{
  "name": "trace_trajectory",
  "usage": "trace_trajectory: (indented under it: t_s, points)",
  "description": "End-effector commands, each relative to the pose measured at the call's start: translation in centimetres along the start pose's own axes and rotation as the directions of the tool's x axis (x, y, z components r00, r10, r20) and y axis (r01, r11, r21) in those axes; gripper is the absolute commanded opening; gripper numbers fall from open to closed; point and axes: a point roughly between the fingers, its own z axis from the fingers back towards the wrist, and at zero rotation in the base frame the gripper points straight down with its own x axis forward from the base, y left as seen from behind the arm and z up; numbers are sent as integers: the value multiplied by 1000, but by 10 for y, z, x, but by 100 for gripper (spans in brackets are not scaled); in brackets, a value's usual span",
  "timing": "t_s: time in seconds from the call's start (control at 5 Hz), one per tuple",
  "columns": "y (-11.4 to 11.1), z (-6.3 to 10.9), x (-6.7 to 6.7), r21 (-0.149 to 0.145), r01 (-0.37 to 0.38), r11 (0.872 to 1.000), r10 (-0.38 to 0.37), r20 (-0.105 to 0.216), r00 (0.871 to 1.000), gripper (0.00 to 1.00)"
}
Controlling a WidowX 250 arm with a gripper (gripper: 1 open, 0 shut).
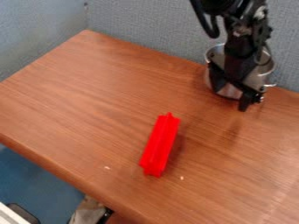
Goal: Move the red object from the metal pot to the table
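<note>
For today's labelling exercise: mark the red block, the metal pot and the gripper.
red block (160,145), camera view, middle of its top face.
metal pot (215,54), camera view, left rim.
gripper (232,93), camera view, between its fingertips.

Grey-blue wall (70,31) behind; floor clutter (91,213), perhaps.

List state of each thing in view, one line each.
red object: lying flat on the table, out of the pot, not held.
metal pot: upright at the table's far right, largely hidden by the arm.
gripper: fingers open, holding nothing, in front of the pot.
table: bears block and pot.
</note>
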Motion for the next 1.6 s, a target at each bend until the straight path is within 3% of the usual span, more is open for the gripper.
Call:
trace_trajectory:
  t_s: [0.0,0.2,0.4,1.0,1.2,1.4]
  points:
    - [28,-2,29,8,40,999,-41,122,992,100]
    - [29,8,50,35,79,996,-83,150,985,100]
    - [30,12,56,48,114,992,-120,164,979,100]
    - [48,5,43,58,98,994,-107,181,978,100]
    - [45,-6,39,62,16,998,-27,168,985,100]
    - [42,-17,35,64,-65,996,54,155,986,0]
